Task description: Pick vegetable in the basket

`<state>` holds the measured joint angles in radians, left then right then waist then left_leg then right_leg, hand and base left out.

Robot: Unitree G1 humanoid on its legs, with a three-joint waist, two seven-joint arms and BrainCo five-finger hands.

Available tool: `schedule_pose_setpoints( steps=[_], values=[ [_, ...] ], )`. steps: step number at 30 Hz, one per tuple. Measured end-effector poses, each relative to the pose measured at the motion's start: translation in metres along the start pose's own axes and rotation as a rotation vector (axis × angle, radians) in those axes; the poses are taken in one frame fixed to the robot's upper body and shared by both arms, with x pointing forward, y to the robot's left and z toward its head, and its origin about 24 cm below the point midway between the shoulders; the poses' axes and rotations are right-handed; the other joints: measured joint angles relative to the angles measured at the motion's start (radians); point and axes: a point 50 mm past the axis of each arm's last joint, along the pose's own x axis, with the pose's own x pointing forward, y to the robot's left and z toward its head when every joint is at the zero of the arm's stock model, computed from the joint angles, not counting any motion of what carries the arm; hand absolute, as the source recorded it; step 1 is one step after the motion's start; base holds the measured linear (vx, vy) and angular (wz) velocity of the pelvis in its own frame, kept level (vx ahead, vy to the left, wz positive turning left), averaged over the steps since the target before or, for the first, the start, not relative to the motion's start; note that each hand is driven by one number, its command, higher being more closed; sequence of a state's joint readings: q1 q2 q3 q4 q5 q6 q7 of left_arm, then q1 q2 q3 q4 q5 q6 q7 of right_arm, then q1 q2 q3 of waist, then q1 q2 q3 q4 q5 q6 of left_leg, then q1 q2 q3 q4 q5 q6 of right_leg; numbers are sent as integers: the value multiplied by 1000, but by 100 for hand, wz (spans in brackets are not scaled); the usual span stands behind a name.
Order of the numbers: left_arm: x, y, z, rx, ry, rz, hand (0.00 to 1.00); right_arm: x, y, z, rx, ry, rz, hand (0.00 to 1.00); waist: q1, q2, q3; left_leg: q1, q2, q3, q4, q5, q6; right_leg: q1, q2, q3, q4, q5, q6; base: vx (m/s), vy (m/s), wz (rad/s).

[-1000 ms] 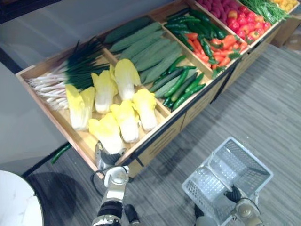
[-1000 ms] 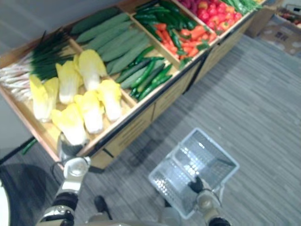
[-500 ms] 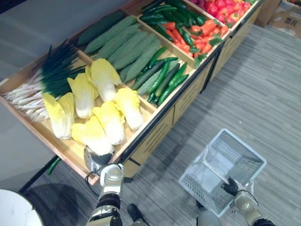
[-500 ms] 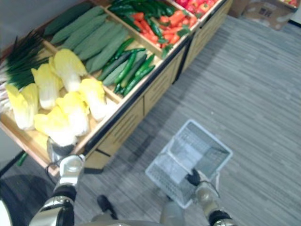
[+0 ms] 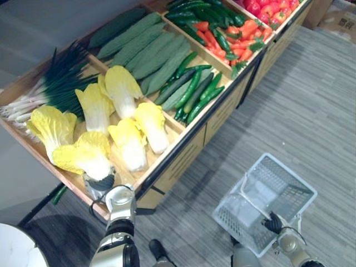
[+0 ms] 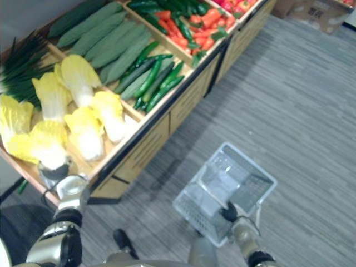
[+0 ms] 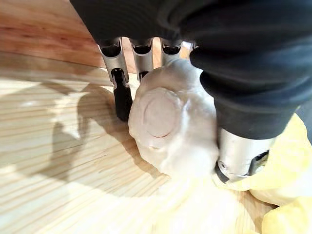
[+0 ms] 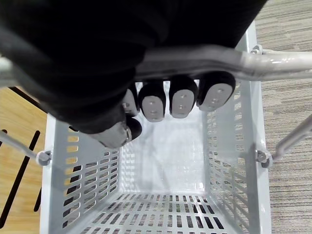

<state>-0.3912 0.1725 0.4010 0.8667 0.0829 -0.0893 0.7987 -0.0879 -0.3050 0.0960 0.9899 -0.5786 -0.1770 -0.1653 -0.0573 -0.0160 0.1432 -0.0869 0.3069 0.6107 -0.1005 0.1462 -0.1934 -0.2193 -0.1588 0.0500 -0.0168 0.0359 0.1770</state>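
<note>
A yellow napa cabbage (image 5: 83, 158) lies at the front corner of the wooden display bin (image 5: 167, 161). My left hand (image 5: 103, 186) is at its white stem end (image 7: 170, 126). In the left wrist view the fingers (image 7: 122, 97) stand on one side of the stem and the thumb (image 7: 241, 156) presses the other side, so the hand is closing on it. Lower right, a grey plastic basket (image 5: 292, 189) hangs over the floor. My right hand (image 5: 273, 223) is curled round its metal handle (image 8: 195, 58), and the basket (image 8: 234, 146) has nothing inside.
Several more napa cabbages (image 5: 129, 144) lie in the same bin, with scallions (image 5: 55, 83) behind. Further bins hold long green gourds (image 5: 150, 50), green cucumbers (image 5: 192, 92) and red and green peppers (image 5: 233, 39). A white round table (image 5: 16, 250) shows at the lower left.
My left hand's fingers are closing on the cabbage stem, and that cabbage has swung left toward the bin's corner. The camera has shifted. The right hand keeps hold of the basket.
</note>
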Motion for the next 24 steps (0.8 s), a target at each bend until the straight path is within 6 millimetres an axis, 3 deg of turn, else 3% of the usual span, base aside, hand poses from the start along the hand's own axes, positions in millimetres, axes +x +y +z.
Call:
schedule_pose_setpoints(
  steps=[6,10,24],
  values=[
    [1,-3,3,4,-13,-36,100,-2,5,-1,15,11,11,100,-23,-2,1,6,0,-51,-1,5,1,36,-5,-41,1,0,0,9,-7,17],
    [-1,-8,14,-7,-61,-79,100,-3,10,-3,23,20,20,100,-23,-24,12,6,-5,-76,-4,11,6,53,-13,-64,2,0,1,-43,-5,17],
    [-42,-24,10,-18,-127,-250,100,-7,19,-7,82,77,16,100,-21,-24,10,10,-14,-135,-4,15,11,105,-25,-125,-1,-1,1,8,-2,11]
  ],
)
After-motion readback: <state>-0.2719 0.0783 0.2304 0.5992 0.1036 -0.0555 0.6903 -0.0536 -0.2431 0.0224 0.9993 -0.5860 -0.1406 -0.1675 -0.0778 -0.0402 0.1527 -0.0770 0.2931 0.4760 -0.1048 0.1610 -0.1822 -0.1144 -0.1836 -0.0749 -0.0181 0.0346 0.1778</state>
